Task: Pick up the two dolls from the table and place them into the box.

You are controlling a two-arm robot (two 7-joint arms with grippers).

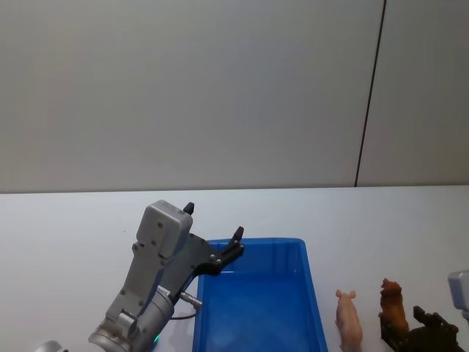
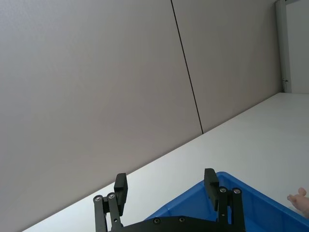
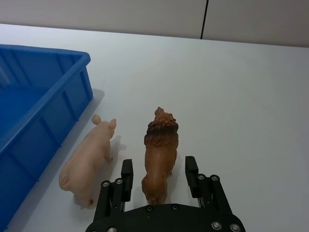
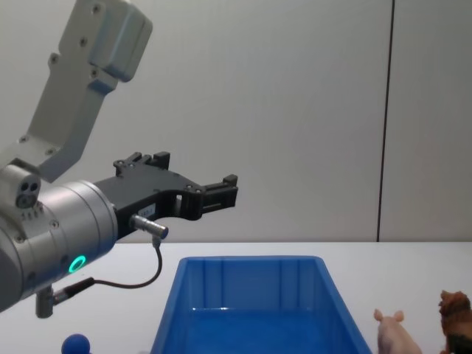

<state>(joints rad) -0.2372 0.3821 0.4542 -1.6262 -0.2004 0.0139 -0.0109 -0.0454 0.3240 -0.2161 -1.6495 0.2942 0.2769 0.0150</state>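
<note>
Lion doll [image 3: 161, 154]: upright on bench [image 3: 251, 96], just beside pig doll [image 3: 89, 162], near box [image 3: 67, 106]. Right jaws: open, flanking its rump. Left jaws: open, raised over box. Step: first grasp. Next: close, lift, clear box wall.

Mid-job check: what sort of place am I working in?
Probably a robot lab test bench: a white table, a plain grey panelled wall behind it, and a blue box beside pig and lion figurines. The open right gripper straddles the lion; the left gripper is raised by the box.
</note>
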